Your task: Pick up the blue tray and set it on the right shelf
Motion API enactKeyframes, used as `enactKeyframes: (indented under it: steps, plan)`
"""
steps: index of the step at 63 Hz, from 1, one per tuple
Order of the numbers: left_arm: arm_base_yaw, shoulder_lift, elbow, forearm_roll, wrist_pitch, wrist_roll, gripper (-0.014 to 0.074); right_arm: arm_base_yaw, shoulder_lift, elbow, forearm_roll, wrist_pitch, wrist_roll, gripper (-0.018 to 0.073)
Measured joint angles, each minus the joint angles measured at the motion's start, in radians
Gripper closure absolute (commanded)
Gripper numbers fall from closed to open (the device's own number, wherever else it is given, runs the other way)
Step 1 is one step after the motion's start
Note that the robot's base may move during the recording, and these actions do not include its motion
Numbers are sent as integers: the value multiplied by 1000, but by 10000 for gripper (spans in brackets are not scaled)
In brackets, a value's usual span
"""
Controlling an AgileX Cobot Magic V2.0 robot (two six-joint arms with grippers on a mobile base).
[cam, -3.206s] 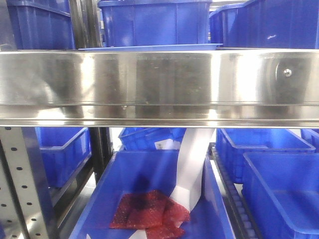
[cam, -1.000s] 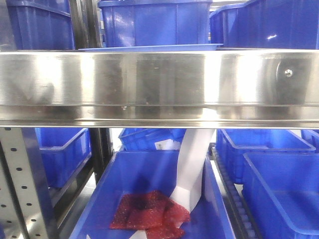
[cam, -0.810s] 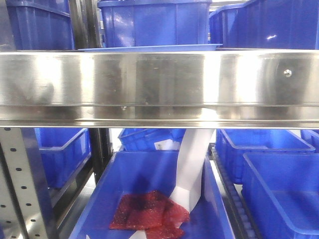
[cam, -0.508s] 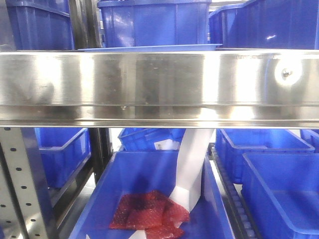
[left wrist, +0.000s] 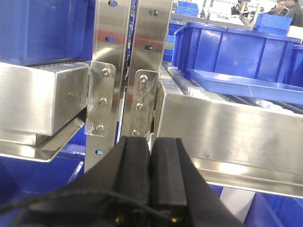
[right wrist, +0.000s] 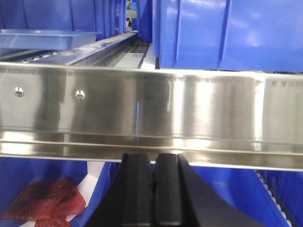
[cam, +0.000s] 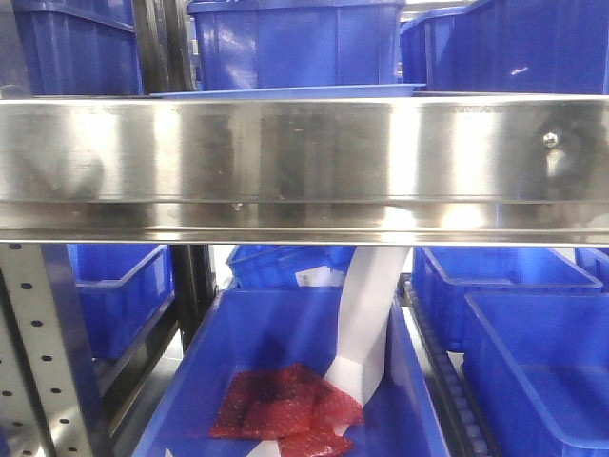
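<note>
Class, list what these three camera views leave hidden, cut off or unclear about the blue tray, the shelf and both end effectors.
- Blue tray: front view shows only its rim; the shelf rail hides the rest.
- Tray in left wrist view: right edge cuts it off.
- Tray in right wrist view: left edge cuts it off.
- Left end effector and right end effector: absent from front view.

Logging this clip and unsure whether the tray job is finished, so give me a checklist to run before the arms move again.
1. Blue tray on the steel shelf: ok, it lies on top behind the front rail.
2. Left gripper empty: ok, jaws together, nothing between.
3. Right gripper empty: ok, jaws together.
4. Both grippers clear of the tray: ok, below the rail.
5. Tray fully seated, not overhanging: cannot tell.
</note>
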Motion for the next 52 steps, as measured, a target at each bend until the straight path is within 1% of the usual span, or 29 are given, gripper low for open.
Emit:
enactKeyframes:
  steps: [52]
  plan:
    - [0,0,0,0,0,0,629,0,-2,0,1,-4,-2,505]
